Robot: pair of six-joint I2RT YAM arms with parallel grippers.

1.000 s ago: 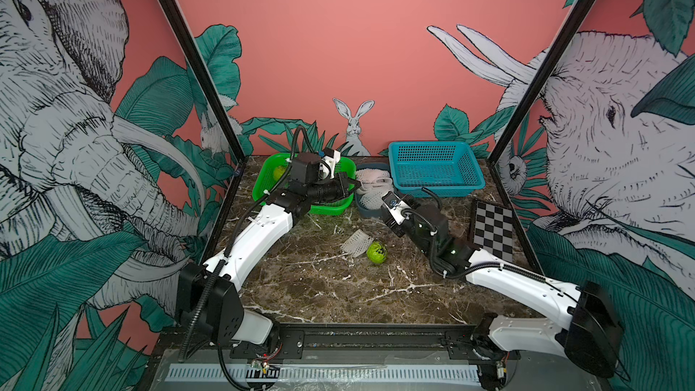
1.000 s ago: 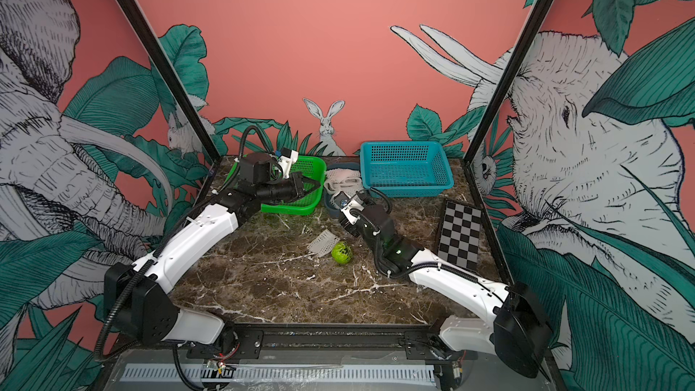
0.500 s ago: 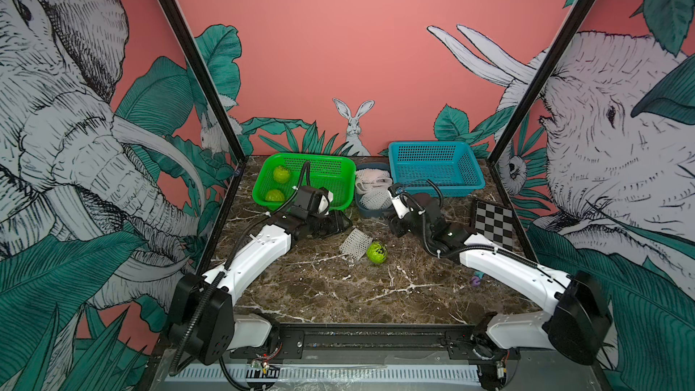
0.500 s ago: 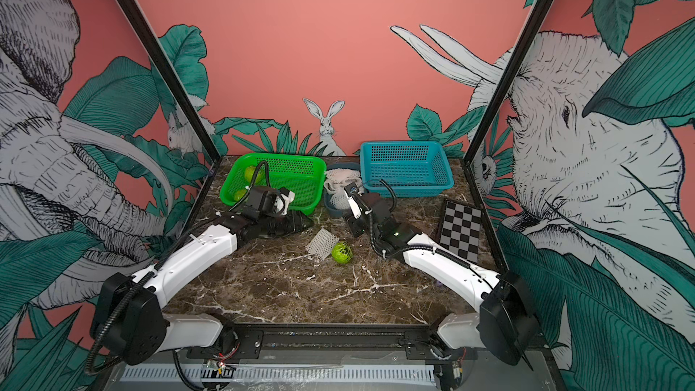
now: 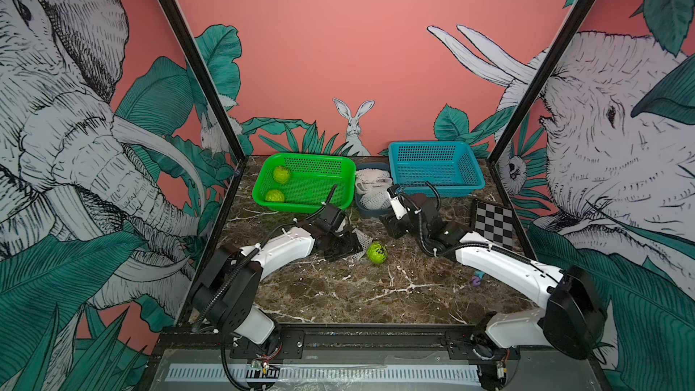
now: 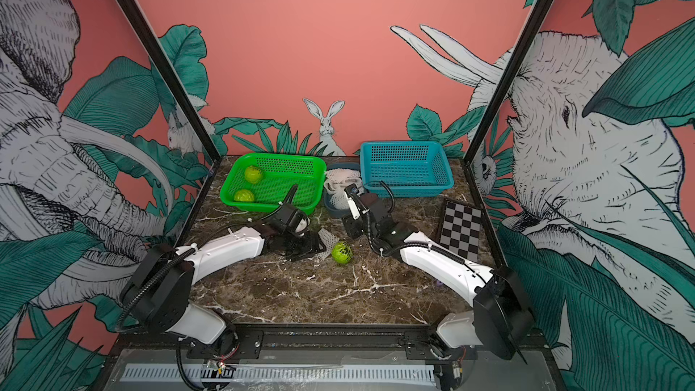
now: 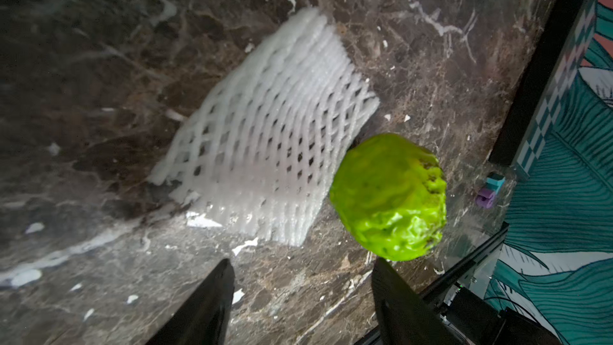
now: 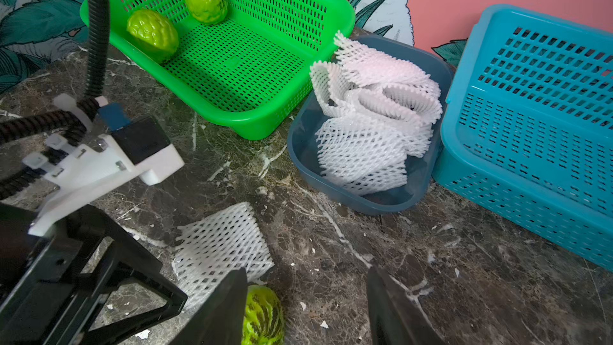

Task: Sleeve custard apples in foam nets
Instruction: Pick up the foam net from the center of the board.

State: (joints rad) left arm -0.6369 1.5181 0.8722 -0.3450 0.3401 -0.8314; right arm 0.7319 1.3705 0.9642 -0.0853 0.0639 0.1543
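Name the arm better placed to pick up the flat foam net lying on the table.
Left. The left gripper stands open right beside the flat foam net; the right gripper, also open, is farther off, nearer the grey-blue tub.

front marble (image 5: pixel 338 295): free | back: green basket (image 5: pixel 301 205), tub (image 5: pixel 370 213), blue basket (image 5: pixel 436 159) block

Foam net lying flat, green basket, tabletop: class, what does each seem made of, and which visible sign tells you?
Foam net: soft white foam, matte; puffy strands, diamond holes.
Green basket: moulded plastic, glossy; shiny rim, perforated walls.
Tabletop: brown marble look, white veins; possibly printed laminate.
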